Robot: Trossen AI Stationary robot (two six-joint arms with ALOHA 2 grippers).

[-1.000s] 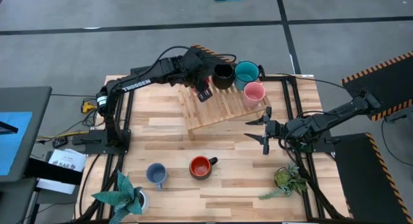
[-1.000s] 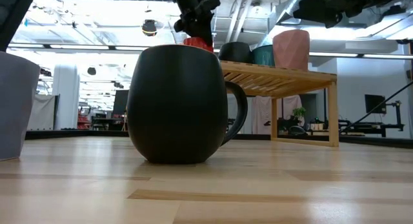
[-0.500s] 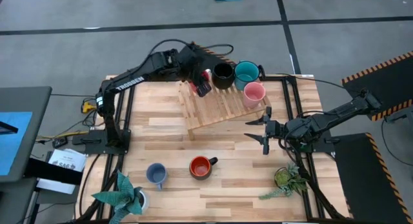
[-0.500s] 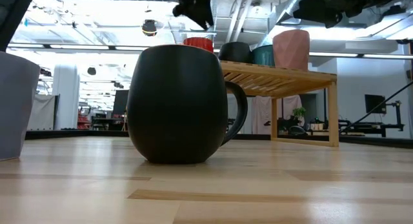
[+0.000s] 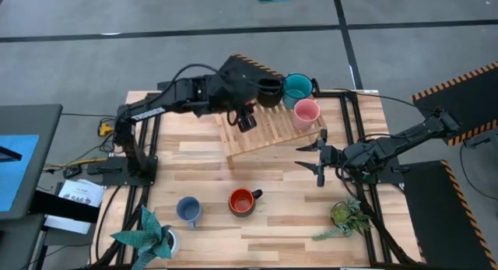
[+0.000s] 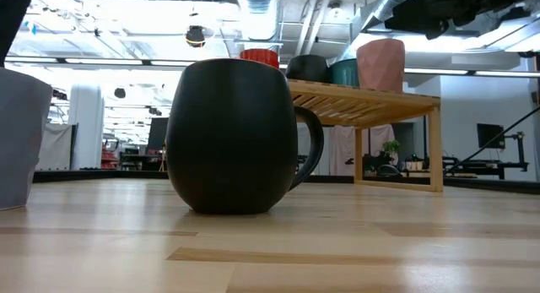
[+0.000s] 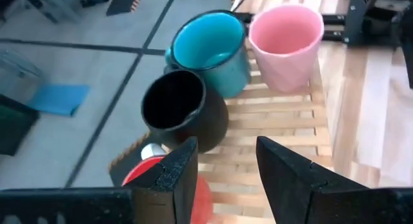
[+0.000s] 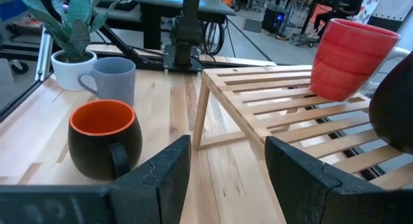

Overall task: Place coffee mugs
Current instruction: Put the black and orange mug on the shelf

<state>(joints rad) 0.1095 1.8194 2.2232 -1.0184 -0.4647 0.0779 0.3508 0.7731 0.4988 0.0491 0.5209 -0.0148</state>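
Note:
Four mugs stand on the wooden slatted rack [image 5: 268, 131] at the table's far side: red [image 7: 145, 177], black [image 7: 182, 109], teal [image 7: 210, 48] and pink [image 7: 287, 35]. In the high view my left arm hides the red one. My left gripper [image 7: 226, 150] [image 5: 247, 120] hovers open above the rack, over the red and black mugs. The orange-red mug [image 5: 243, 201], dark outside, and the light blue mug [image 5: 187, 210] stand upright on the table near its near edge. My right gripper [image 5: 313, 156] [image 8: 227, 146] waits open, well above the table, right of the rack.
Two potted plants stand at the near corners, one at the left [image 5: 148, 237] and one at the right [image 5: 346, 215]. Bare wood lies between the rack and the two near mugs. In the low view the dark mug [image 6: 236, 132] fills the foreground.
My left gripper has risen off the red mug's top and out of the low view's upper edge. The red mug stays upright on the rack. The right arm has kept still.

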